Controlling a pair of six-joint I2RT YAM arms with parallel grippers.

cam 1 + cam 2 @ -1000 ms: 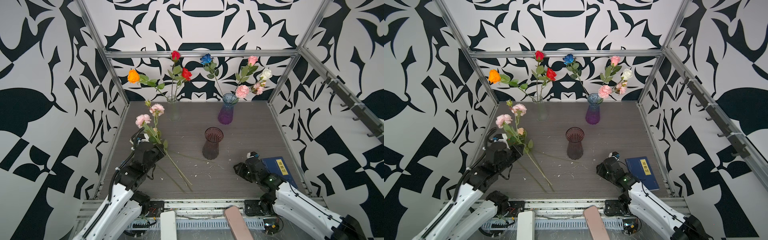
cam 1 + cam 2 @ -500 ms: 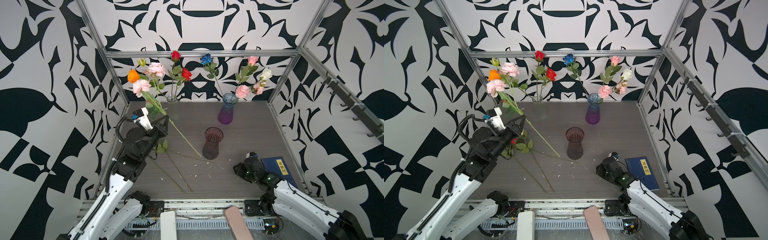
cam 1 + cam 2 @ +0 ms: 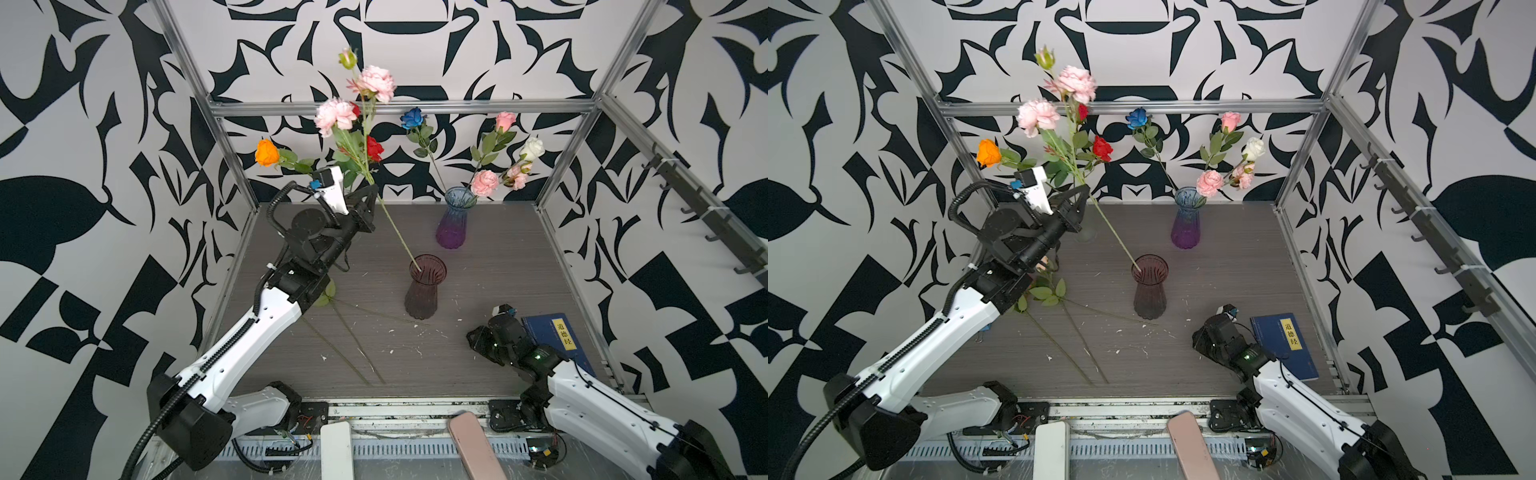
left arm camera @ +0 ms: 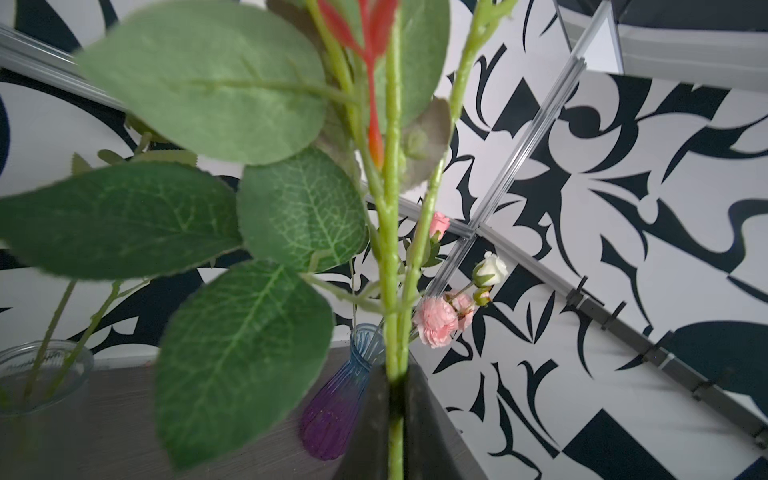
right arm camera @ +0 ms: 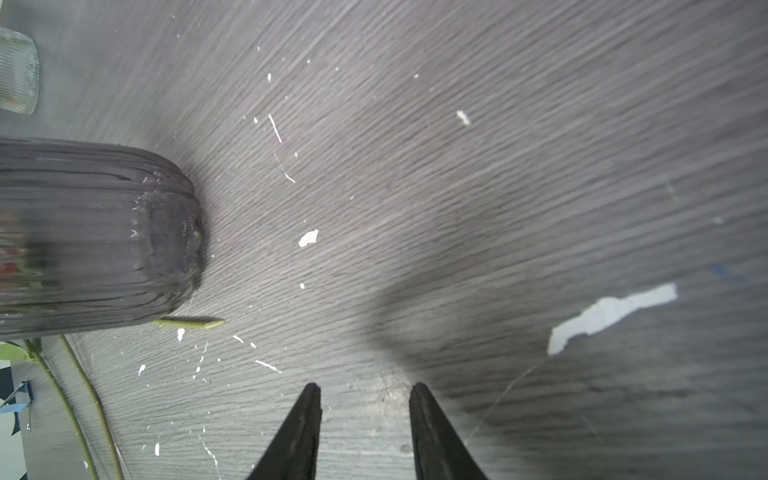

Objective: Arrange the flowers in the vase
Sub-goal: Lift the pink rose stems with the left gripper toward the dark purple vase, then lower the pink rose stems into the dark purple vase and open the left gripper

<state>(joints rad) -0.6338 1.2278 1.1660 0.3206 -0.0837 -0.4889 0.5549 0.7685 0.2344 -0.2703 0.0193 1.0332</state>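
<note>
Right wrist: dark vase [image 5: 83,237], flecked tabletop [image 5: 498,166]

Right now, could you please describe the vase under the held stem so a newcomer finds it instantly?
On the grey table, it stands centrally, in front of the blue-purple vase and the clear vase. It is the maroon ribbed vase, the only one without standing flowers.

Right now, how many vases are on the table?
3: dark vase mid-table, blue-purple vase behind it toward the right, clear vase back left, mostly behind the left arm.
</note>
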